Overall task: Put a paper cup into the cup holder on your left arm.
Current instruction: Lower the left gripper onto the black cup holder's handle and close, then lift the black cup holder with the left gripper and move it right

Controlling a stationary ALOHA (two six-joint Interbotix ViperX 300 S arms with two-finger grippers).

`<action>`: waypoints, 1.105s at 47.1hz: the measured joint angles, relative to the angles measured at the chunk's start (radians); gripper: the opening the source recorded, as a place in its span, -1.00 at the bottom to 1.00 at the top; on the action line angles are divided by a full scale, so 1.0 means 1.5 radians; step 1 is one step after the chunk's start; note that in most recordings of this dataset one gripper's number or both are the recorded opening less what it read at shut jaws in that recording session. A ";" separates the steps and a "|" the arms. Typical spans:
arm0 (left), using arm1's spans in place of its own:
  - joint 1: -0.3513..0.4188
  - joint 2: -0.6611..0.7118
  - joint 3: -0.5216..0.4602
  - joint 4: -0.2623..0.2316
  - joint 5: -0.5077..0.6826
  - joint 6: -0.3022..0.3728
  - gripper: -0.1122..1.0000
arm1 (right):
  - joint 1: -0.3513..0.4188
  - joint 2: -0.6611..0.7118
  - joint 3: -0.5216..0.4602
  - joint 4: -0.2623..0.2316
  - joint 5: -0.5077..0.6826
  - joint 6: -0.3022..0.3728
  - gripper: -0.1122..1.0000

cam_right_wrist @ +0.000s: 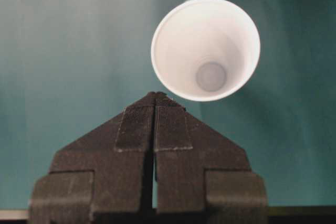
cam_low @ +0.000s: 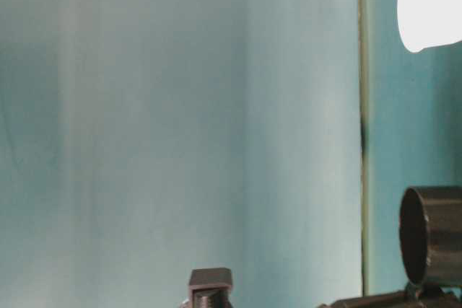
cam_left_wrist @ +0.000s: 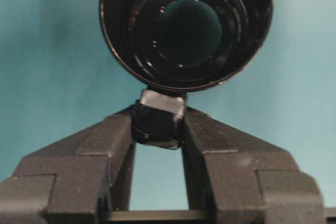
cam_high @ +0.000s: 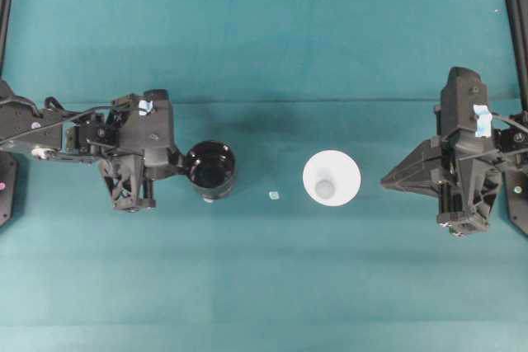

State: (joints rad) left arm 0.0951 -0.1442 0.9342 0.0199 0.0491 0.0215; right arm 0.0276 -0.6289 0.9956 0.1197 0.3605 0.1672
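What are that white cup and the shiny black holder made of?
The white cup looks like thin paper: matte, with faint rings inside. The black holder seems to be glossy plastic, with bright glints on its inner rings, though glazed ceramic is possible.

A teal table surface (cam_high: 264, 278) fills the overhead view, with a faint crease line running left to right across it a little beyond the middle. A tiny pale scrap (cam_high: 274, 195), too small to identify, lies on it near the centre. At the far left and far right edges, dark frame posts (cam_high: 517, 30) run along the table's sides.
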 measured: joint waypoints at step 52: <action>-0.011 0.124 -0.129 0.000 -0.100 -0.002 -0.28 | -0.009 0.000 0.004 -0.001 -0.001 0.001 -0.85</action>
State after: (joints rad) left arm 0.0782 0.0414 0.7409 0.0199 -0.1012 0.0184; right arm 0.0138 -0.6289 1.0017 0.1181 0.3590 0.1687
